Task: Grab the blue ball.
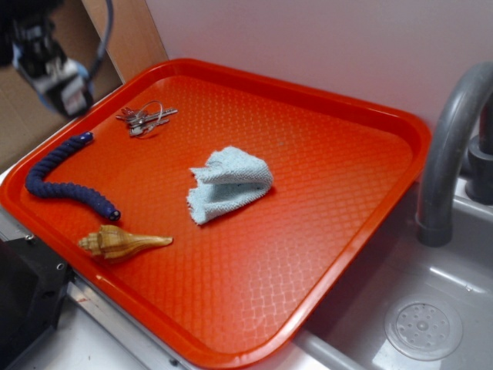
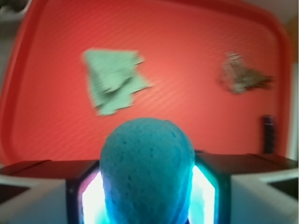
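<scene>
The blue ball (image 2: pixel 147 172) fills the lower middle of the wrist view, dimpled and squeezed narrow between the two glowing pads. My gripper (image 2: pixel 147 191) is shut on it, held well above the red tray (image 2: pixel 56 135). In the exterior view the gripper (image 1: pixel 60 81) is a blurred dark shape above the tray's far left corner, and the ball shows there only as blue edges.
On the red tray (image 1: pixel 323 254) lie a pale blue knitted cloth (image 1: pixel 229 183), a navy braided rope (image 1: pixel 58 179), a tan seashell (image 1: pixel 119 243) and a bunch of keys (image 1: pixel 145 119). A grey faucet (image 1: pixel 451 154) and sink drain (image 1: pixel 422 327) stand at the right.
</scene>
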`<state>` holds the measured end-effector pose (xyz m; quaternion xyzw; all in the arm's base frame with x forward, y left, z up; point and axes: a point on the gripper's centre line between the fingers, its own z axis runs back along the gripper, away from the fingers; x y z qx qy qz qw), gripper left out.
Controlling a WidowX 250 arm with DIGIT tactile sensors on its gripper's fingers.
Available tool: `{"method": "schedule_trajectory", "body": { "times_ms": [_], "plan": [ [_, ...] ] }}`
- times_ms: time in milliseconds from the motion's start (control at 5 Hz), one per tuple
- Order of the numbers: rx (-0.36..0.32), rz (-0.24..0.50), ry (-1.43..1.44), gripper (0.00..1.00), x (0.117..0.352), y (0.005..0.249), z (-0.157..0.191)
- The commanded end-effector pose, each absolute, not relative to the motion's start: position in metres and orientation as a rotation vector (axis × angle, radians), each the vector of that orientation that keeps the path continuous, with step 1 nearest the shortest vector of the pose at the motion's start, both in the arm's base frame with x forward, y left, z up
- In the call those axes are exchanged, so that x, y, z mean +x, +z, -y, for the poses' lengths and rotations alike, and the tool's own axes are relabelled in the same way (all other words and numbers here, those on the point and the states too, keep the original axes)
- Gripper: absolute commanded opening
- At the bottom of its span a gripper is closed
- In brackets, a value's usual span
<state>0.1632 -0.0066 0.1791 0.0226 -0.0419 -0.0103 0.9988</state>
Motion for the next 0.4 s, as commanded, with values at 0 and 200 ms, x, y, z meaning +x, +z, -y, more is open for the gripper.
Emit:
{"method": "schedule_trajectory", "body": {
  "times_ms": [0, 200],
  "plan": [
    [0.012, 0.130, 0.049, 0.00, 0.177, 0.215, -0.028],
    [-0.001, 0.080, 0.074, 0.00, 0.176, 0.202, -0.033]
  ]
}}
